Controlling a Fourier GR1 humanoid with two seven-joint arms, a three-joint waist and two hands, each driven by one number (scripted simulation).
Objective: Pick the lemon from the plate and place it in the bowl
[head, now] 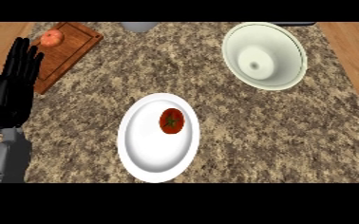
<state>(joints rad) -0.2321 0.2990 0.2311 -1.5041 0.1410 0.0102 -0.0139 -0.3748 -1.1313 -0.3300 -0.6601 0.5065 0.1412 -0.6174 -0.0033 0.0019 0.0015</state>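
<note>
Red tomato-like fruit (172, 121) on white plate (151, 163), upper part. Left robot hand (17, 85) at left edge, well apart from fruit, fingers straight, upright, holding nothing. Bowl (280, 78) upper right on counter (231, 123), nothing inside.

No writing to read here: the plate (151, 163), the bowl (280, 38), the cutting board (67, 57) and the speckled counter (280, 133) all show bare surfaces, with no label, brand, number or sign on any of them.
</note>
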